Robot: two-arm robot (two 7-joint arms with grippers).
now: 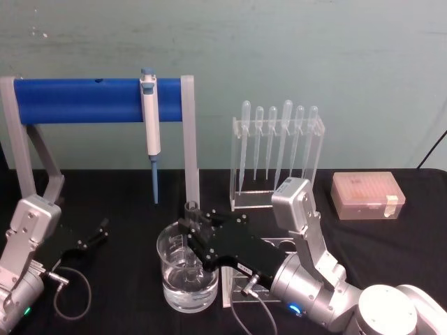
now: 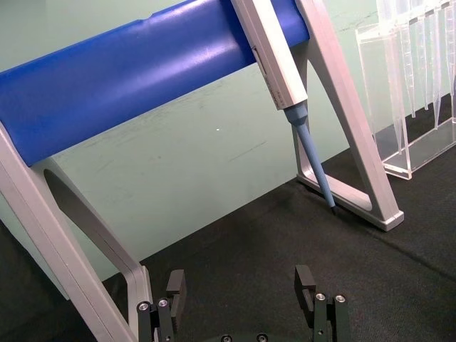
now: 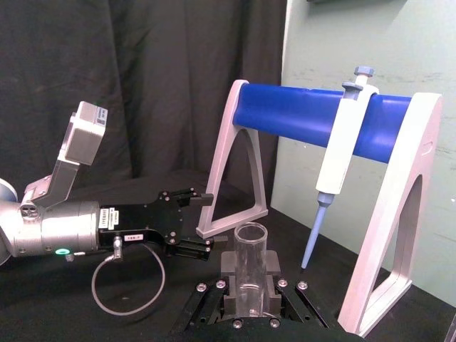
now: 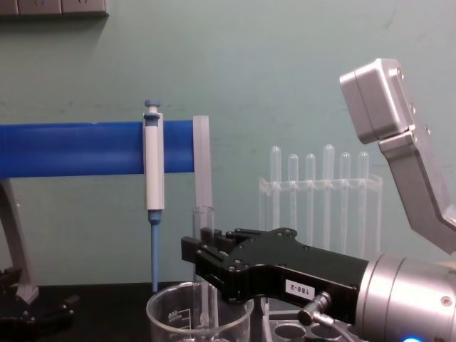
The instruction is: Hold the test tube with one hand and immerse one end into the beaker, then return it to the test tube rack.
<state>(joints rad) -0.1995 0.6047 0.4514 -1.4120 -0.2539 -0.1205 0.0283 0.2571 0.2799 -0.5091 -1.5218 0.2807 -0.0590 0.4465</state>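
My right gripper [image 1: 190, 227] is shut on the test tube [image 1: 191, 208], a clear glass cylinder held upright by its upper part. The tube's lower end [image 4: 206, 310] reaches down inside the beaker [image 1: 172, 255], a wide clear glass beaker with water at its bottom. I cannot tell whether the end touches the water. In the right wrist view the tube [image 3: 250, 246] stands between the black ridged fingers [image 3: 231, 265]. My left gripper [image 1: 98, 234] is held open above the black table to the left, well away from the beaker, nothing between its fingers [image 2: 176, 291].
A blue-barred stand [image 1: 77, 100] with a hanging white and blue micropipette [image 1: 150, 129] stands behind the beaker. A clear acrylic rack [image 1: 277, 157] of slim pipettes is at the back right, a pink tip box [image 1: 367, 195] farther right. A holed rack [image 4: 285, 331] sits under my right arm.
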